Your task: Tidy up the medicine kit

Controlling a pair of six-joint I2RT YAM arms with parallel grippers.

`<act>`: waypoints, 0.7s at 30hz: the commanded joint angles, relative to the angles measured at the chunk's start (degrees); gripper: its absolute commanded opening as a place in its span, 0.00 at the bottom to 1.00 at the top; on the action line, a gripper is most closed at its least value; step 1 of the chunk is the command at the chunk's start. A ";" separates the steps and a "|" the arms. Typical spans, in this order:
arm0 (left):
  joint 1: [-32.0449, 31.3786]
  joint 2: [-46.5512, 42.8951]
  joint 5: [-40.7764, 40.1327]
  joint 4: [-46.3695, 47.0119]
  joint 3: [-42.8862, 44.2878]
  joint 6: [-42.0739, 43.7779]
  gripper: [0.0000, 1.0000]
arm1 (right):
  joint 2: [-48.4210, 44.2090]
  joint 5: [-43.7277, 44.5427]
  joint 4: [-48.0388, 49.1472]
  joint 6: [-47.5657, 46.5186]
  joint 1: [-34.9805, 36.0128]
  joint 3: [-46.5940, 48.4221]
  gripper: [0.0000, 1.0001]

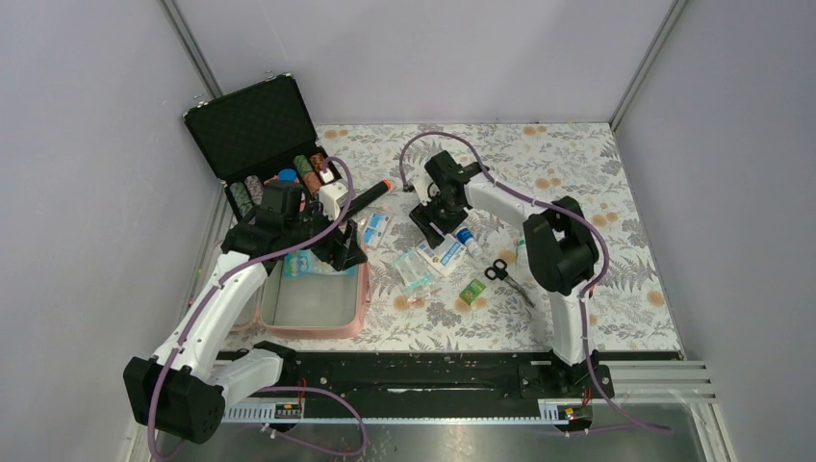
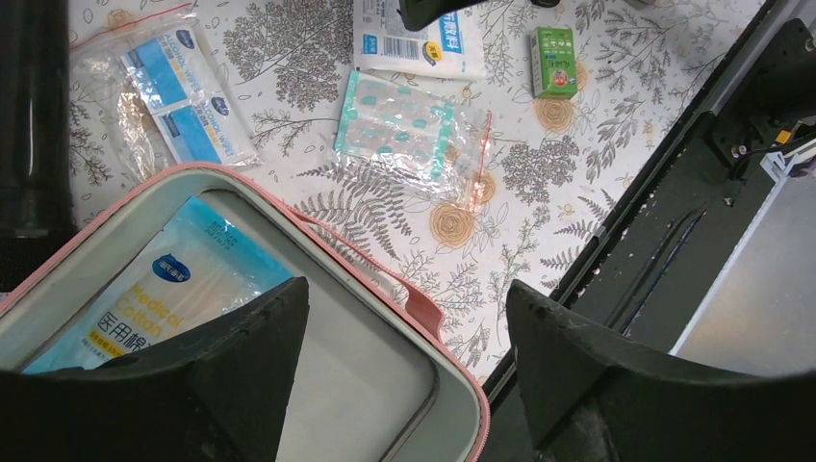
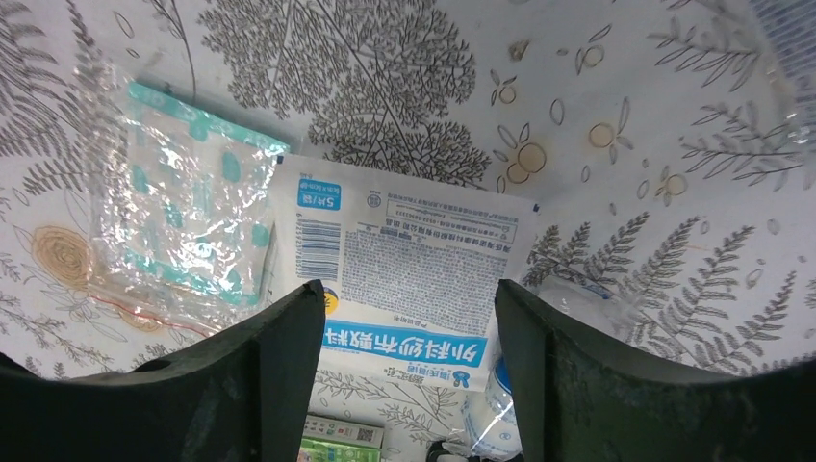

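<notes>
Hovering with both end effectors released over the kit and the loose supplies.
The left end effector (image 2: 404,327) hangs spread wide and empty above the open pink medicine kit (image 1: 322,330), which lies at the near left of the tabletop (image 1: 577,192) with a blue cotton pack (image 2: 183,289) at its far end. The right end effector (image 3: 409,308), also spread and holding nothing, sits over a white dressing packet (image 3: 414,260) mid-tabletop, with a clear bag of plasters (image 3: 183,221) just beside the packet.

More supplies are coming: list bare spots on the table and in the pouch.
Free: right side of the table, past the scissors; its far strip behind the right gripper; near half of the medicine kit, below the cotton pack. Crowded: the middle, around the dressing packet and green box.
</notes>
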 commanded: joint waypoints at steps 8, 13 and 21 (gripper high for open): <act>-0.03 0.36 2.46 3.96 -0.26 -0.69 0.72 | 6.05 1.37 -8.29 0.18 -0.34 6.12 0.69; -0.07 0.22 2.52 3.97 -0.16 -0.62 0.72 | 8.54 1.69 -10.84 2.34 -0.34 7.75 0.62; -0.05 0.40 2.65 4.68 -0.16 -0.66 0.71 | 7.24 2.00 -8.29 5.49 -0.31 4.44 0.23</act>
